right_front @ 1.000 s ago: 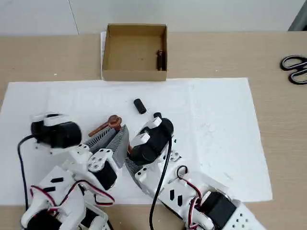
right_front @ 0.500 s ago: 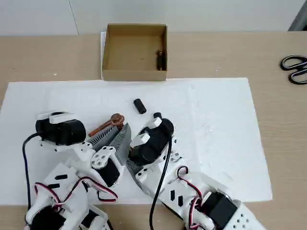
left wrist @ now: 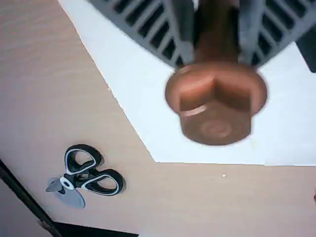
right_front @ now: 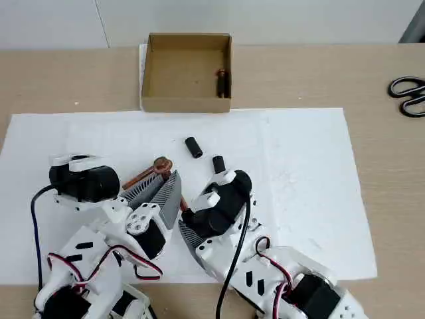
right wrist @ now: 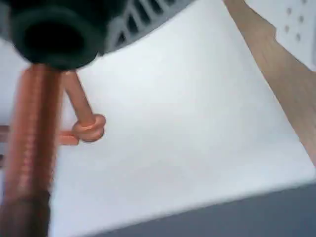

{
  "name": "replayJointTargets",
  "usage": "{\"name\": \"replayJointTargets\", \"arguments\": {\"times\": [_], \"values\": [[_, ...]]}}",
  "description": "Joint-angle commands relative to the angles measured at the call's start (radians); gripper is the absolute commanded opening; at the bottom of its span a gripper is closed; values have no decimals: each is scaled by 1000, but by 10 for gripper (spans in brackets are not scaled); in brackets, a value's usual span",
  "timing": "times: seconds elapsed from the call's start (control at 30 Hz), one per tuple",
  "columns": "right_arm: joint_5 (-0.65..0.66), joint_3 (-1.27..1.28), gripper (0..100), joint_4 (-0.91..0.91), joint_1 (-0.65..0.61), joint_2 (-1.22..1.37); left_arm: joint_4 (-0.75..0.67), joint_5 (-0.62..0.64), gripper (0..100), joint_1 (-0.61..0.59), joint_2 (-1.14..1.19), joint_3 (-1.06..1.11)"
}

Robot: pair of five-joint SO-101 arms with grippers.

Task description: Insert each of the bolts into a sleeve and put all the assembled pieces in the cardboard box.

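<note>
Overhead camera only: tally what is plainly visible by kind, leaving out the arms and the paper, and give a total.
Cardboard box: 1
Assembled piece inside it: 1
Black sleeve lying alone: 1
Black sleeve, held in the right hand: 1
Bolt, held in the left hand: 1
Bolt lying on the paper: 1
Scissors: 1
Total: 7
</note>
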Motion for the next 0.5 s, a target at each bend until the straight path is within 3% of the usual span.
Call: {"name": "replayJointTargets", "arguments": {"times": [0.0, 0.47], "values": [[-9, -61, 4, -51, -1, 13, -26, -8, 5, 6, -6, -10], [-9, -61, 4, -153, 2, 124, 34, -8, 5, -2, -8, -62]]}}
